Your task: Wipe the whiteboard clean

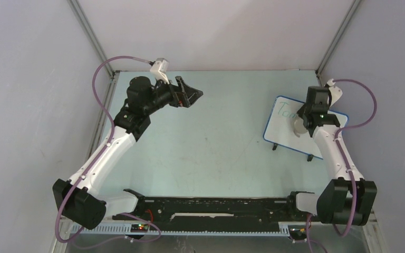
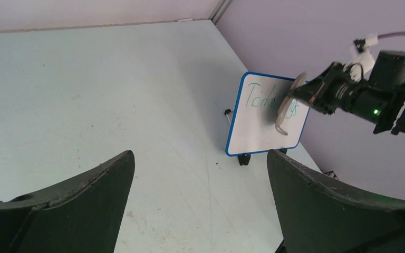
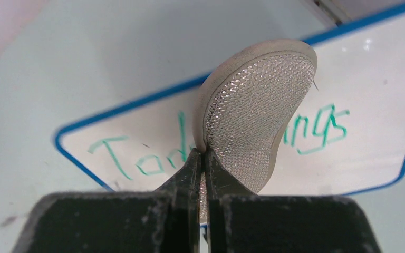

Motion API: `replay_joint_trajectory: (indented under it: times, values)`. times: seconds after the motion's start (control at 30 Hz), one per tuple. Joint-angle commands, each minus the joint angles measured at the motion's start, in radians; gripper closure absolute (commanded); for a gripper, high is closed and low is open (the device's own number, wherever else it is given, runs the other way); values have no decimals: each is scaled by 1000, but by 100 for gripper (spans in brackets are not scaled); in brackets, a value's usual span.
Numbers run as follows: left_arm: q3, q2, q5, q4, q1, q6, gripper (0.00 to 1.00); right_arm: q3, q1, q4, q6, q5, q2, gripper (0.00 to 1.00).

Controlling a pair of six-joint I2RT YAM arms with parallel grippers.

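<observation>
Green handwriting (image 3: 319,126) runs across the whiteboard (image 3: 358,63): "Tod" reads at its left end and "ings" at its right, with the letters between hidden behind the sponge pad (image 3: 253,121). From overhead the same line is too small to read beyond "To"

Pale blue-green, scuffed table (image 1: 205,153), 1 blue-rimmed whiteboard (image 1: 282,127) with green handwriting near its right edge.

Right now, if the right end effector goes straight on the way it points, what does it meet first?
The whiteboard, via the sponge pad pinched in the right end effector; depth is unclear, so the pad may already touch it.
</observation>
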Motion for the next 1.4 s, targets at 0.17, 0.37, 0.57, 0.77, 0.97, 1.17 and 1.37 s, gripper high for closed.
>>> replay_joint_trajectory:
  times: [0.17,0.37,0.57,0.77,0.97,1.17,1.37]
  values:
    - [-30,3,20,38,5,-11,2,124,-9,-52,41,17,131,100]
    - [-29,-4,17,35,5,-8,3,-77,-9,-12,51,9,89,100]
    - [-29,0,14,33,4,-5,2,-206,-15,20,50,10,-6,100]
    - [-29,1,6,29,3,1,2,-131,-24,31,44,-13,-16,100]
    - [-28,5,4,27,4,4,2,48,-32,3,53,-17,53,100]
    - [-30,6,-6,21,3,13,2,206,-40,-23,47,-1,151,100]
    - [-29,1,-9,17,4,16,2,162,-56,-63,70,-3,181,100]
